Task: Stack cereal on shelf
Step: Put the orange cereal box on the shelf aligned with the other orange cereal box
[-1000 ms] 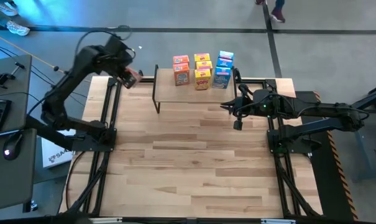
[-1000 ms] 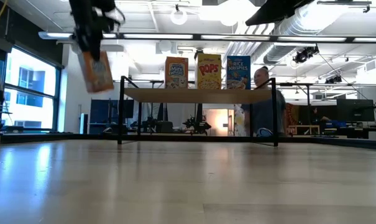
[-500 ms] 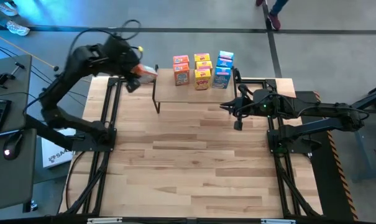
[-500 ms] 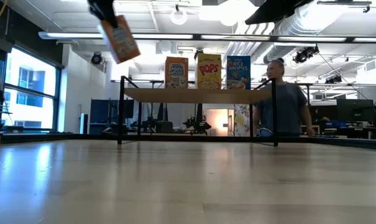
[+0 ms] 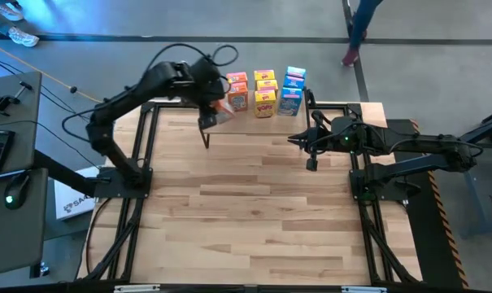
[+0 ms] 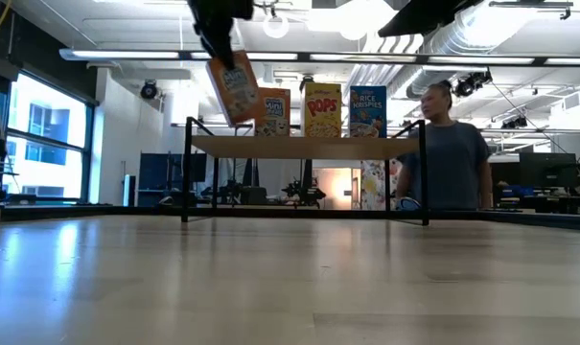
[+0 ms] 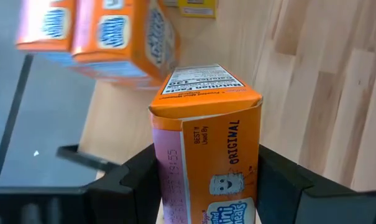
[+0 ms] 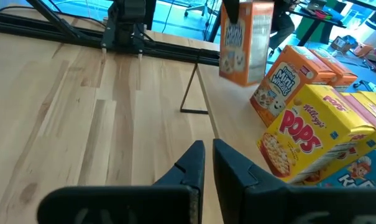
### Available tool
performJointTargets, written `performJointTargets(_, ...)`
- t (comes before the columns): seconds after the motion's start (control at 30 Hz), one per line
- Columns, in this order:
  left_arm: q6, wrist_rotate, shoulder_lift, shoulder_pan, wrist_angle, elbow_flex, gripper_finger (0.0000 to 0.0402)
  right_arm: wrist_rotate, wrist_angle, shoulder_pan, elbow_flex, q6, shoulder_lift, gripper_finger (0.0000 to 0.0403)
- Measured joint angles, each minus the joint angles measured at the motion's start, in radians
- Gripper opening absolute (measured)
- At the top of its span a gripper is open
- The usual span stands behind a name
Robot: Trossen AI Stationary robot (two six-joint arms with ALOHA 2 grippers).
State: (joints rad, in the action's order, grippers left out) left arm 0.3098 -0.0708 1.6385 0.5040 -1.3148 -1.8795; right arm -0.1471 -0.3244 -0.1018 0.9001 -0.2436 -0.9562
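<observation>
High view: your right gripper waited nearest, just off the shelf's front right corner, above the tabletop. Its fingers were pressed together with nothing between them.

Your left gripper hung over the shelf's left end. It pinched an orange cereal box by its two sides; in the left wrist view the dark fingers sat flat against the box, printed top panel pointing back toward the wrist. In the low view the held box was tilted and clear above the shelf top, not touching it, just left of the boxes standing there.

On the shelf, behind the held box, you had three rows of cereal running front to back: orange on the shelf's left, yellow in the middle, blue on the right. The low view showed only the front box of each row, upright. How many stood behind each I could not tell for certain.

Beyond the shelf, a person stood in the room.
</observation>
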Motion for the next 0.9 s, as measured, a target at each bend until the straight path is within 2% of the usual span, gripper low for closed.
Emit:
performJointTargets(0.23, 0.008, 0.053, 0.077, -0.003, 0.001, -0.026, 0.019, 0.0, 0.0, 0.0, 0.0, 0.0, 0.0, 0.0016)
performJointTargets(0.9, -0.001, 0.085, 0.083, -0.016, 0.152, -0.027, 0.019, 0.0, 0.0, 0.0, 0.0, 0.0, 0.0, 0.0016)
